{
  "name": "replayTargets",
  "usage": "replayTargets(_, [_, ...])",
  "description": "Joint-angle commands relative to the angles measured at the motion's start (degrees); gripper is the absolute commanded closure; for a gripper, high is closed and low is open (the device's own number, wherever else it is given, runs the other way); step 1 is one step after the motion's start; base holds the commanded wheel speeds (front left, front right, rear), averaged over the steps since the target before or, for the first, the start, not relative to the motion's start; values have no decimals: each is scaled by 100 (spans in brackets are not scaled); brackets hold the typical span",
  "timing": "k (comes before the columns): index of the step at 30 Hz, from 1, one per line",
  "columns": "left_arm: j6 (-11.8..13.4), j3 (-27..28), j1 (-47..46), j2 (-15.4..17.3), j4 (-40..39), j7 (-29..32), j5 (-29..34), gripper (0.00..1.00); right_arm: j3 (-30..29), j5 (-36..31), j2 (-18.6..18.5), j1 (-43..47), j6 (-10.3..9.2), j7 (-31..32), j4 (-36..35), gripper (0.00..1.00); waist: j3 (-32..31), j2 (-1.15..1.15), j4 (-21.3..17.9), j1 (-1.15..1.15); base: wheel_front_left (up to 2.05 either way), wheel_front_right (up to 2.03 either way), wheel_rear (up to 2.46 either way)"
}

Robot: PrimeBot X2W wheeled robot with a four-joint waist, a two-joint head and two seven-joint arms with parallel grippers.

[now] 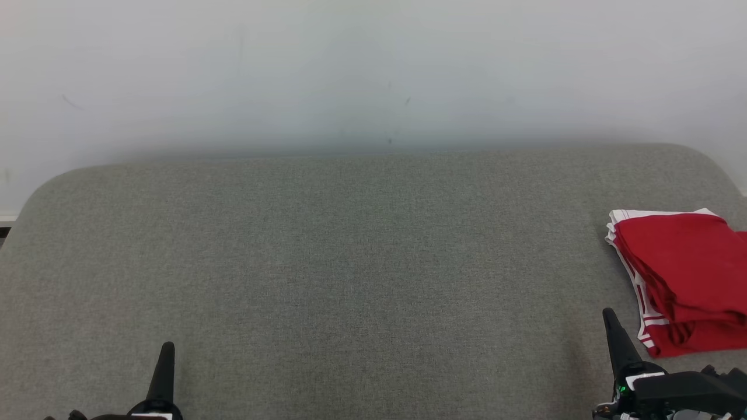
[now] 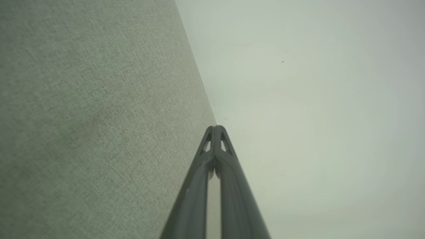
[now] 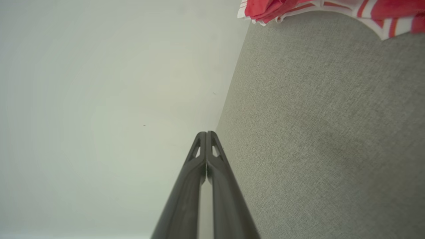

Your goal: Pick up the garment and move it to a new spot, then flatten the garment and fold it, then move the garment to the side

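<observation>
The red garment [image 1: 683,274] with white striped trim lies in a folded stack at the far right of the grey fabric surface [image 1: 350,262]; it runs off the head view's right edge, so its full outline cannot be told. The right gripper [image 1: 609,316] rests just beside its near left corner, fingers pressed together and holding nothing. The left gripper [image 1: 168,349] sits well apart at the lower left, likewise closed tight and empty, pointing toward the pale wall [image 1: 373,70].

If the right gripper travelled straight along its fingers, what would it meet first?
Probably the pale wall; the right gripper points past the folded red garment, though depth is unclear.
</observation>
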Motion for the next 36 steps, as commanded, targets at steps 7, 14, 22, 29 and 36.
replayTargets(7, [6, 28, -186, 37, 4, 128, -458, 100, -98, 413, 40, -127, 3, 103, -42, 100, 16, 0, 9, 0, 0, 0, 0])
replayTargets(14, [6, 32, -255, 38, 20, 206, -744, 100, -151, 676, 62, -180, 4, 172, -47, 100, 28, 0, 16, 0, 0, 0, 0])
replayTargets(22, [7, 38, -315, 39, 37, 290, -1037, 100, -204, 942, 82, -210, 4, 227, -50, 100, 41, 0, 23, 0, 0, 0, 0])
replayTargets(29, [8, 43, -372, 40, 51, 358, -1303, 100, -251, 1174, 97, -234, 4, 283, -53, 100, 53, 0, 30, 0, 0, 0, 0])
replayTargets(36, [8, 46, -404, 39, 62, 405, -1469, 100, -285, 1324, 110, -264, 4, 322, -51, 100, 63, 0, 36, 0, 0, 0, 0])
